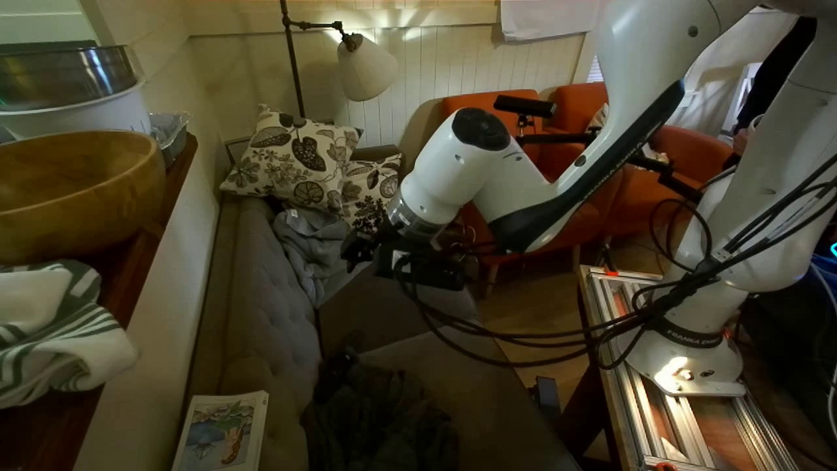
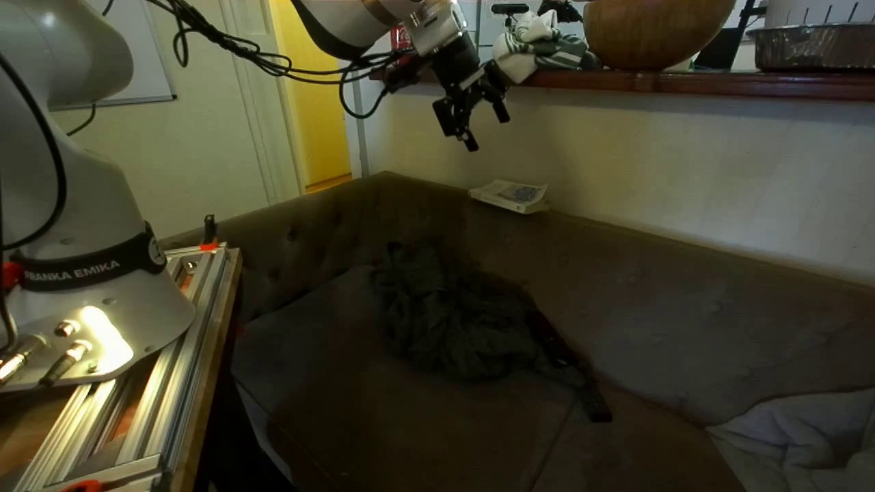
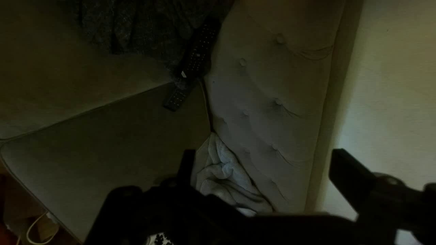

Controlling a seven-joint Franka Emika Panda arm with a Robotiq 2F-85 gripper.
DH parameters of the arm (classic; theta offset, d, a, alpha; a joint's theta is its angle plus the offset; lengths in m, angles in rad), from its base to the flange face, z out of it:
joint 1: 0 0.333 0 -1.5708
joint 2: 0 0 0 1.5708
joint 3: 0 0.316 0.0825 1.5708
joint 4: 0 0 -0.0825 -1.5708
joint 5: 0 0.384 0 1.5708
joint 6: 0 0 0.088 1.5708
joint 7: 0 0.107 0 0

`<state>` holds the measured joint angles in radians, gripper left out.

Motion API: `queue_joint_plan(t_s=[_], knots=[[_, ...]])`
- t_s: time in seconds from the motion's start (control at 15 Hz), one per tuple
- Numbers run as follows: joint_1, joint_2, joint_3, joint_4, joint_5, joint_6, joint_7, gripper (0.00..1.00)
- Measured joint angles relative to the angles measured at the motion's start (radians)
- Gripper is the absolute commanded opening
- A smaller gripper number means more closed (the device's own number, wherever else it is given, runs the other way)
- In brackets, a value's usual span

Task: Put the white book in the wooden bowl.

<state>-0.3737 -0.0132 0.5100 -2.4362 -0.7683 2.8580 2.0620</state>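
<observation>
White arm (image 1: 516,190) arches over the sofa (image 2: 683,301), fingers (image 3: 350,177) wide apart.

In an exterior view, the bowl (image 1: 85,219) at 9 o'clock is honey-brown, the towel (image 1: 59,340) at 8 white with green stripes, the book (image 1: 219,432) at 7 white with a blue, green and orange picture. 2 pillows (image 1: 294,157) at 10 show dark prints on cream; chairs (image 1: 693,154) at 2 are orange, the gripper (image 2: 488,130) black.

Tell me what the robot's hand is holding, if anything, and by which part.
Nothing: the hand is open and empty, and the white book lies atop the tufted sofa backrest.
</observation>
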Motion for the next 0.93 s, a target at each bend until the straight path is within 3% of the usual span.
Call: queue_joint_plan(t_s=[0.33, 0.73, 0.93], knots=[[0.072, 0.154, 0.053, 0.091, -0.252, -0.183, 0.332, 1.0], [0.086, 0.229, 0.047, 0.134, -0.284, -0.199, 0.363, 1.0], [0.1, 0.251, 0.025, 0.143, -0.424, -0.132, 0.447, 1.0]])
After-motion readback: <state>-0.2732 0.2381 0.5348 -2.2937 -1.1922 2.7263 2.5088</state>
